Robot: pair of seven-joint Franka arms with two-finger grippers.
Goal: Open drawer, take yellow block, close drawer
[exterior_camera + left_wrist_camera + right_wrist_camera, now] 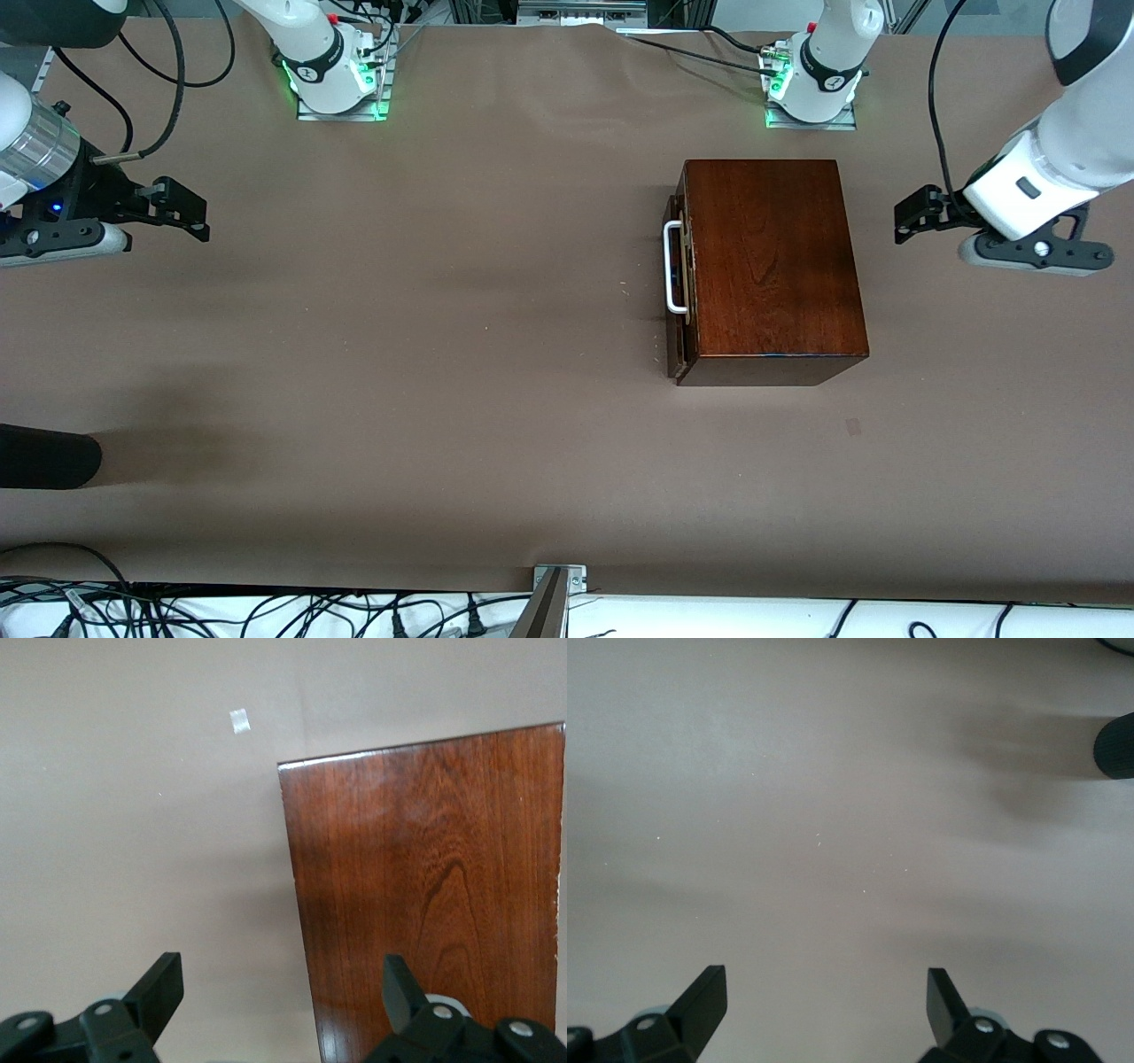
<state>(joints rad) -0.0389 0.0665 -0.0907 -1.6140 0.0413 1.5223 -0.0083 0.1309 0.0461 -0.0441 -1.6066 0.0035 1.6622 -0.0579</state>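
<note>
The glossy mahogany box [771, 266] stands on the table toward the left arm's end. Its drawer [675, 292] is shut, and the white bar handle [673, 268] faces the right arm's end. The yellow block is hidden. My left gripper [911, 217] is open and empty, over the bare table beside the box's back. In the left wrist view [283, 988] the box top [434, 895] lies under one finger. My right gripper [190, 213] is open and empty over the table at the right arm's end; it also shows in the right wrist view [827, 992].
A black cylinder [44, 456] reaches in at the right arm's end, nearer the camera; it also shows in the right wrist view [1116, 744]. A small tape mark [852, 426] lies nearer the camera than the box. Cables and a metal bracket [558, 580] line the front edge.
</note>
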